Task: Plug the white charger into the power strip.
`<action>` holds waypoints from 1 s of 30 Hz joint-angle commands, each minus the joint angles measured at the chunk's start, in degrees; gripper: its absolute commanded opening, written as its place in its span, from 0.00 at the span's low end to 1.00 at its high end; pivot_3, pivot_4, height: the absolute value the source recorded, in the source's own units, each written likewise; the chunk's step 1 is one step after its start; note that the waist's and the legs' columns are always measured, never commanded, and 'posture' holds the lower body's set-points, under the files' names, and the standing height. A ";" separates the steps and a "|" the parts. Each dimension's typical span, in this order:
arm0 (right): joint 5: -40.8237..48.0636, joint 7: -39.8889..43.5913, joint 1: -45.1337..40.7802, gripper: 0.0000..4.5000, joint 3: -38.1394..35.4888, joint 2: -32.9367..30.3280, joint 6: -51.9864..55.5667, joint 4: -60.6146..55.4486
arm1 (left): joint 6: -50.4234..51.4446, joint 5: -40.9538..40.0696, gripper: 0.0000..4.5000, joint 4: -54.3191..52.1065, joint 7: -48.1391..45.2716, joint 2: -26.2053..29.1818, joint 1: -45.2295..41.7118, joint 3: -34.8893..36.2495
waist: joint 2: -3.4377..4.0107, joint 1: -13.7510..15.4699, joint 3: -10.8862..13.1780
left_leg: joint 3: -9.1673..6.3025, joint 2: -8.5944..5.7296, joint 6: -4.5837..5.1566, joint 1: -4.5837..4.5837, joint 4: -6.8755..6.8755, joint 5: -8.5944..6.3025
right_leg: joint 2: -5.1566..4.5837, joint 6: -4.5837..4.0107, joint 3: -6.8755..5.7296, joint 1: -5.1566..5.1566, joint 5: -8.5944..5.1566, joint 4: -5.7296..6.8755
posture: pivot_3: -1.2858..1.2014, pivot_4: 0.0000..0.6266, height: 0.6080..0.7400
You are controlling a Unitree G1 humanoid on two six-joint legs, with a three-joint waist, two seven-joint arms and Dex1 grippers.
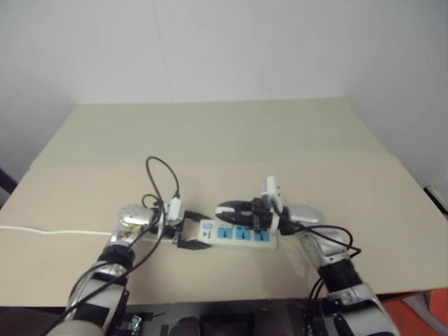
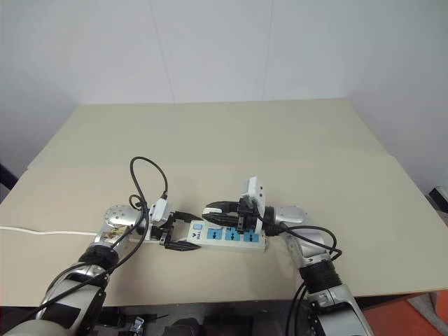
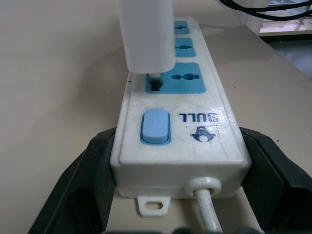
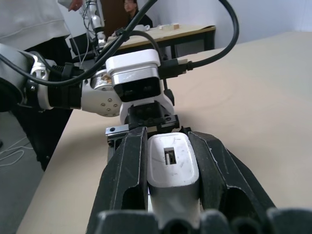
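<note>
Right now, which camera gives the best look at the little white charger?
The right wrist view: the white charger sits close up between the right gripper's black fingers, its port visible. The left wrist view shows its lower end over the power strip. In the eye views it is much smaller.

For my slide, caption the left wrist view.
Left gripper clamps the power strip while the white charger hovers at its socket.
</note>
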 commanded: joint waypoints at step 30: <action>-4.40 -0.23 4.16 0.25 2.91 0.72 -5.61 1.50 | 0.30 2.78 0.73 -0.03 1.77 0.79 1.08 -0.43 | 0.00 -0.07 0.00 | -0.02 0.00 0.00 -0.04 -0.01 0.00 | 0.00 0.02 -0.03 -0.02 -0.01 -0.06 | 0.52 0.24 1.00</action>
